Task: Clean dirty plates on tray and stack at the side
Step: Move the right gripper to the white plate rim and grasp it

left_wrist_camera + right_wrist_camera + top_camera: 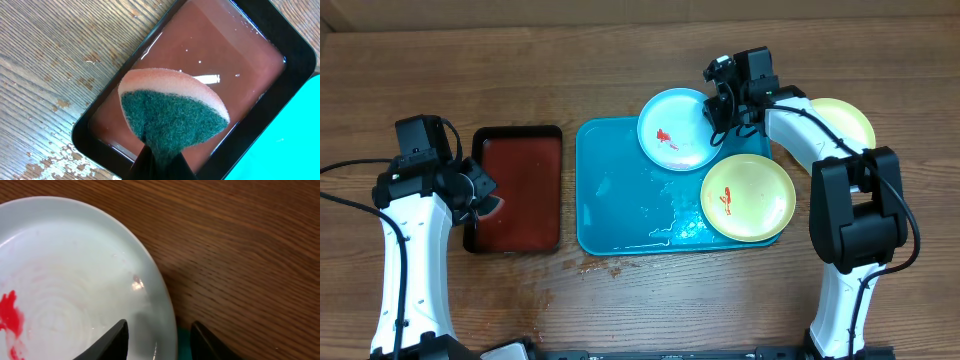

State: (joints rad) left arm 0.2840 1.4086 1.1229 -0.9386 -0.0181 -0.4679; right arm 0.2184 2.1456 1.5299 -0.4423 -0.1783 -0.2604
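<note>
The right pincer (160,336) stands partly open, its jaws astride the rim of the light blue plate (75,280) without clamping it. That plate, smeared red, overhangs the far edge of the blue tray (620,200). A smeared yellow-green plate (748,197) lies at the tray's near right corner. Another yellow-green plate (842,122) rests on the table (620,60) past the tray's right edge. The left pincer (160,162) is closed on a sponge (172,112) above the dark red tray (240,55).

Left claw (160,161) clamped; right claw (162,339) parted, angled down.
</note>
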